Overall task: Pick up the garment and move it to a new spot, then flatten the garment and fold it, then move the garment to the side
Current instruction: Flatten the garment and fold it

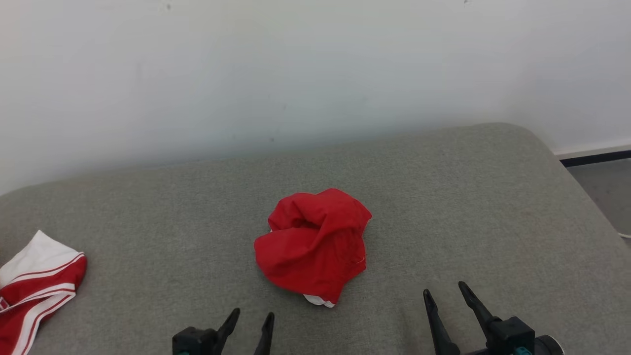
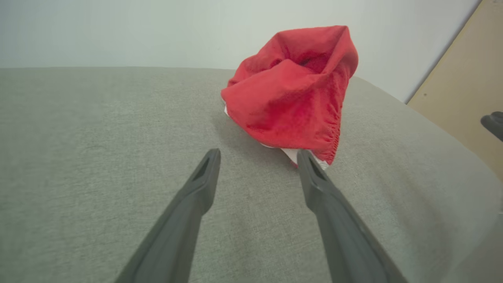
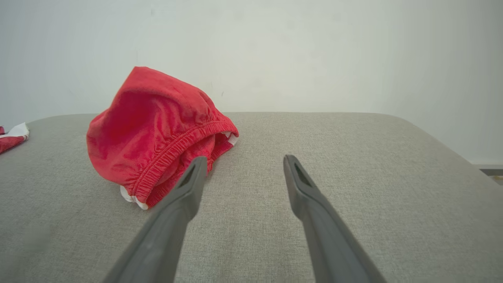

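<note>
A red garment (image 1: 314, 244) with a little white trim lies crumpled in a heap in the middle of the grey padded surface (image 1: 443, 197). In the left wrist view the garment (image 2: 292, 94) sits just beyond and to the right of my fingertips; in the right wrist view the garment (image 3: 155, 133) shows its elastic waistband, ahead and to the left. My left gripper (image 1: 252, 315) is open at the lower middle, near the heap's front edge, holding nothing. To the right of the heap my right gripper (image 1: 444, 290) is open and holds nothing.
A second garment (image 1: 34, 286), red and white striped, lies at the surface's left edge. A pale wall (image 1: 296, 74) rises behind the surface. The surface rounds off at the right, with floor and a dark skirting (image 1: 594, 158) beyond.
</note>
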### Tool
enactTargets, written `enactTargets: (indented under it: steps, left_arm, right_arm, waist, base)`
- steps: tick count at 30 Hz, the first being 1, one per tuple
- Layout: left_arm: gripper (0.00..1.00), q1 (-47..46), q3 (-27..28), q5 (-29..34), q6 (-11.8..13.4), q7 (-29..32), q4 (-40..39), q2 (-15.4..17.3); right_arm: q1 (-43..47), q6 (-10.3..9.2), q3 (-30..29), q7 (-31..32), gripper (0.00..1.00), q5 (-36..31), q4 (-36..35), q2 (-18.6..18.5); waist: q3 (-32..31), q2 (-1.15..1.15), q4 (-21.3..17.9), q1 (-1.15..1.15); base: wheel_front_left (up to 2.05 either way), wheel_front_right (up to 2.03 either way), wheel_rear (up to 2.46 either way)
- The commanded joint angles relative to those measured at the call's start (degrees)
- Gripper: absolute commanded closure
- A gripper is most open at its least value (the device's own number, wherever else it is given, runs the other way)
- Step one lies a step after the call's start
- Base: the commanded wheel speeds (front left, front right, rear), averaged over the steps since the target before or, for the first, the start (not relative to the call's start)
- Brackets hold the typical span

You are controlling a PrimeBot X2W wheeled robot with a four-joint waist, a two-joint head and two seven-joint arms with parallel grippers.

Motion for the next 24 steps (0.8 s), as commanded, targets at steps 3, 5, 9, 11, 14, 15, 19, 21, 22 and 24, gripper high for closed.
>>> enactTargets:
  steps: [3,5,9,11,14,15,19,21,22,24]
  left_arm:
    - [0.0,-4.0,-3.0,-2.4,0.0,0.9,3.9,0.0]
    - [0.0,-6.0,-4.6,-3.9,0.5,0.9,6.0,0.0]
    - [0.0,-8.8,-6.6,-4.9,1.7,0.6,8.9,0.0]
    - [0.0,-10.3,-7.5,-6.0,2.1,0.0,10.5,0.0]
    - [0.0,-12.4,-8.0,-7.0,3.7,-0.9,12.9,0.0]
    - [0.0,-13.1,-8.0,-7.3,4.2,-1.2,13.7,0.0]
    - [0.0,-15.3,-8.4,-7.6,5.4,-2.4,16.7,0.0]
    - [0.0,-16.2,-9.1,-7.8,5.8,-2.1,18.2,0.0]
    - [0.0,-16.7,-9.4,-7.6,6.2,-1.9,19.1,0.0]
    - [0.0,-17.7,-10.1,-6.7,7.0,-1.5,20.9,0.0]
  right_arm:
    - [-0.7,-0.14,0.7,0.2,0.0,0.0,-0.5,-0.1]
    - [-1.0,-0.14,0.8,0.2,0.0,0.1,-0.7,-0.1]
    - [-1.2,-0.14,0.4,0.0,0.0,0.2,-0.8,-0.1]
    - [-1.3,-0.14,0.1,-0.2,0.0,0.4,-0.9,-0.1]
    - [-1.6,-0.14,-0.3,-0.5,0.0,0.7,-0.8,-0.1]
    - [-1.7,-0.14,-0.4,-0.5,0.0,0.7,-0.8,-0.1]
    - [-2.1,-0.14,-0.5,-0.9,0.0,1.1,-0.6,-0.1]
    - [-2.3,-0.14,-0.5,-1.1,0.0,1.3,-0.4,-0.1]
    - [-2.3,-0.14,-0.4,-1.1,0.0,1.4,-0.3,-0.1]
    - [-2.4,-0.14,-0.3,-1.1,0.0,1.6,-0.1,-0.1]
  waist:
    - [2.6,0.0,-5.1,0.0]
    - [3.5,0.0,-7.0,0.0]
    - [4.9,0.0,-9.4,0.0]
    - [5.7,0.0,-10.8,0.0]
    - [6.8,0.0,-12.4,0.0]
    - [7.1,0.0,-12.8,0.0]
    - [7.7,0.0,-13.9,0.0]
    - [7.9,0.0,-14.1,0.0]
    - [8.0,0.0,-14.2,0.0]
    - [8.1,0.0,-14.3,0.0]
  base:
    - [0.0,0.0,0.0]
    - [0.0,0.0,0.0]
    - [0.0,0.0,0.0]
    - [0.0,0.0,0.0]
    - [0.0,0.0,0.0]
    - [0.0,0.0,0.0]
    - [0.0,0.0,0.0]
    - [0.0,0.0,0.0]
    - [0.0,0.0,0.0]
    - [0.0,0.0,0.0]
